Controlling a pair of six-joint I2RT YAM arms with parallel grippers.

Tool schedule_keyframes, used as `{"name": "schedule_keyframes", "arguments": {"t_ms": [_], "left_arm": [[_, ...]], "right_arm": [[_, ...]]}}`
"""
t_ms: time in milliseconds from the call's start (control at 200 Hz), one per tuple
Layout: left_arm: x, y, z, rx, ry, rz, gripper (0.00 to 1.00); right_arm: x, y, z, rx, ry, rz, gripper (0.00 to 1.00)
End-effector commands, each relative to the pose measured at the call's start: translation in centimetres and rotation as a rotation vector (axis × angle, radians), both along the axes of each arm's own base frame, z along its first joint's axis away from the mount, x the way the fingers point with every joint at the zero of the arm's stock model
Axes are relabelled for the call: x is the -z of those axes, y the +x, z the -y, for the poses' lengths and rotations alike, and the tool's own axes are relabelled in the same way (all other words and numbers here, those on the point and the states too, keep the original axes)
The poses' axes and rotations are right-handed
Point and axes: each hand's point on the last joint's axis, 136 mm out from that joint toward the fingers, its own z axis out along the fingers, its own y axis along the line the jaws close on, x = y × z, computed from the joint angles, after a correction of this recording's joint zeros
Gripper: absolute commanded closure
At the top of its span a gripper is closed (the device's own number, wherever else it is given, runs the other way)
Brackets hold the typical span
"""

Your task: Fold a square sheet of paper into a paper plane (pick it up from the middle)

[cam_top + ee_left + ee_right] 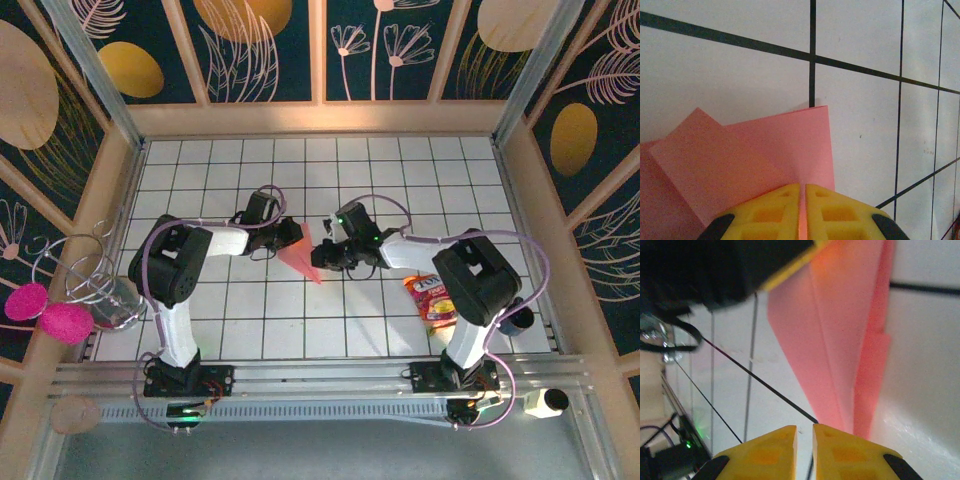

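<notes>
The salmon-pink sheet of paper [300, 262], folded into a narrow pointed dart shape, lies mid-table with its tip toward the near edge. My left gripper [291, 236] is at its far end. In the left wrist view the yellow fingers [770, 210] are shut on the paper [755, 155], a thin pink edge pinched between them at the left gripper [803, 187]. My right gripper [326, 252] sits just right of the paper. In the right wrist view the right gripper [805, 432] has its jaws slightly apart over bare tile, with the folded paper [840, 340] ahead and to the right.
A red and yellow snack packet [432, 298] lies by the right arm. A wire stand with a glass [108, 290] and pink balls [50, 315] sit at the left wall. A dark cup [517, 320] stands at the right. The left arm's black body [715, 270] looms close.
</notes>
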Motion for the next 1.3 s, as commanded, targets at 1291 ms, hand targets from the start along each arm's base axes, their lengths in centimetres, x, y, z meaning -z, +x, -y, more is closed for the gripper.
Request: {"name": "schedule_keyframes", "arguments": {"t_ms": [1291], "left_arm": [[-4.2,-4.6,1.4,0.056,-0.121,-0.012,0.88]], "right_arm": [[9.5,0.4,2.2,0.018,-0.294,-0.137,0.95]]}}
